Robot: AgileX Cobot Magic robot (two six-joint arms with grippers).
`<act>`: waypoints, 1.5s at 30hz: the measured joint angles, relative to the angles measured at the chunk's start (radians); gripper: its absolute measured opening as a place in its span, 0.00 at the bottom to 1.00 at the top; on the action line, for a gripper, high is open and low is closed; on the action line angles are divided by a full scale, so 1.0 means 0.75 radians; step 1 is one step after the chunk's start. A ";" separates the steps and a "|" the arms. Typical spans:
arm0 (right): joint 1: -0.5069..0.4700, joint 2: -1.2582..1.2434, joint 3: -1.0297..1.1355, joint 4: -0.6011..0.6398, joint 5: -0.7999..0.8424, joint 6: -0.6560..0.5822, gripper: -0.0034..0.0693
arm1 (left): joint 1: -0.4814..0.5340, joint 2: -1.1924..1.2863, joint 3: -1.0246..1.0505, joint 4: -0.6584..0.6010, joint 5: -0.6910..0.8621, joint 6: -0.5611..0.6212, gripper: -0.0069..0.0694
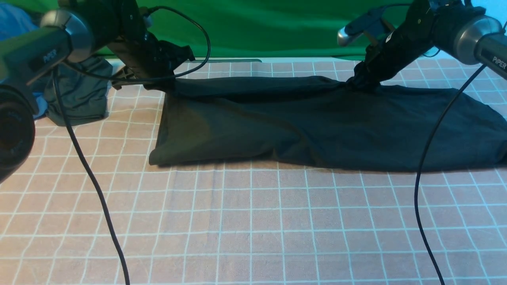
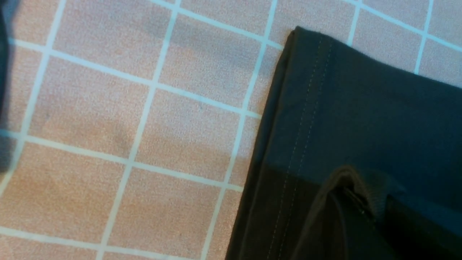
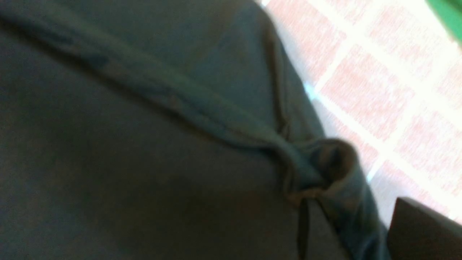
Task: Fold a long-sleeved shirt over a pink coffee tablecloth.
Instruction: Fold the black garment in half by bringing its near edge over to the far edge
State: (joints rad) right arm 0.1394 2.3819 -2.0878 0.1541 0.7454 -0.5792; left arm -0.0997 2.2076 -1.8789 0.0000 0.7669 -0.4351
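Note:
The long-sleeved shirt (image 1: 317,122) lies black and folded into a long band across the far half of the pink coffee tablecloth (image 1: 253,221); no print shows. My left gripper (image 1: 166,85) is shut on its far left corner, where a pinched ridge of fabric (image 2: 346,180) rises beside the stitched hem (image 2: 303,119). At the shirt's far edge on the right, my right gripper (image 1: 358,85) stands with its jaws apart. A bunched fold (image 3: 332,162) lies between them, and one dark finger (image 3: 422,231) is clear of the cloth.
A smaller dark grey-green garment (image 1: 79,95) sits at the far left, with a blue garment (image 1: 16,19) behind it. A green cloth (image 1: 257,23) hangs along the back. Two black cables (image 1: 95,186) (image 1: 424,178) dangle over the near tablecloth.

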 joint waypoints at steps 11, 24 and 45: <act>0.000 0.058 0.000 0.001 -0.023 -0.035 0.49 | 0.000 0.000 0.000 -0.013 -0.007 0.000 0.13; 0.000 0.058 0.000 0.000 -0.123 -0.037 0.12 | 0.000 0.000 0.000 -0.015 -0.018 0.004 0.13; 0.000 0.058 0.000 0.003 -0.292 0.086 0.12 | 0.000 0.000 0.000 0.154 -0.140 -0.046 0.13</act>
State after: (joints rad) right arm 0.1394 2.4251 -2.0878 0.1564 0.5266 -0.5145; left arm -0.0997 2.2079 -1.8789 0.1152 0.6622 -0.4697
